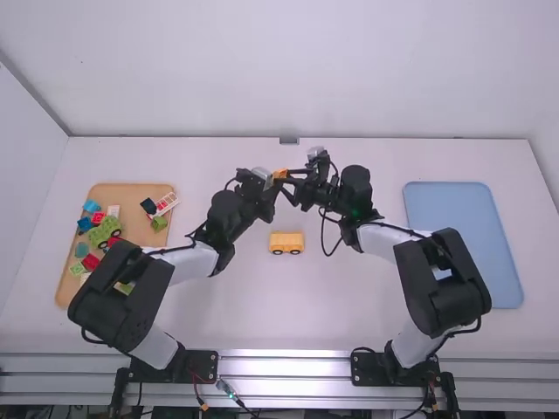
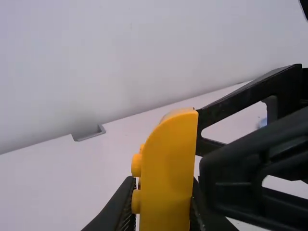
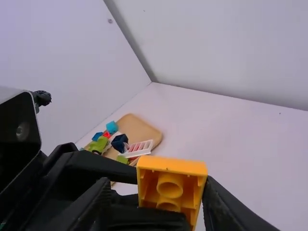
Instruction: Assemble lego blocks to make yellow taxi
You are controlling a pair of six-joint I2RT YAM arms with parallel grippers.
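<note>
Above the table's middle, my left gripper (image 1: 270, 183) and right gripper (image 1: 292, 182) face each other at a yellow-orange lego block (image 1: 280, 173). In the left wrist view, the left gripper (image 2: 162, 204) is shut on the block (image 2: 168, 178), whose studs point sideways and whose end is rounded. The right gripper (image 3: 157, 192) stands open around the block (image 3: 172, 180) in the right wrist view, one finger close beside it; the hollow underside shows there. A yellow taxi base with black wheels (image 1: 286, 243) sits on the table, nearer the arm bases.
A wooden tray (image 1: 131, 194) at the left holds several coloured blocks, a green vehicle piece (image 1: 105, 231) and a red-and-white piece (image 1: 166, 203). At the right lies a blue tray (image 1: 458, 236). A small grey bracket (image 1: 288, 140) is at the table's far edge.
</note>
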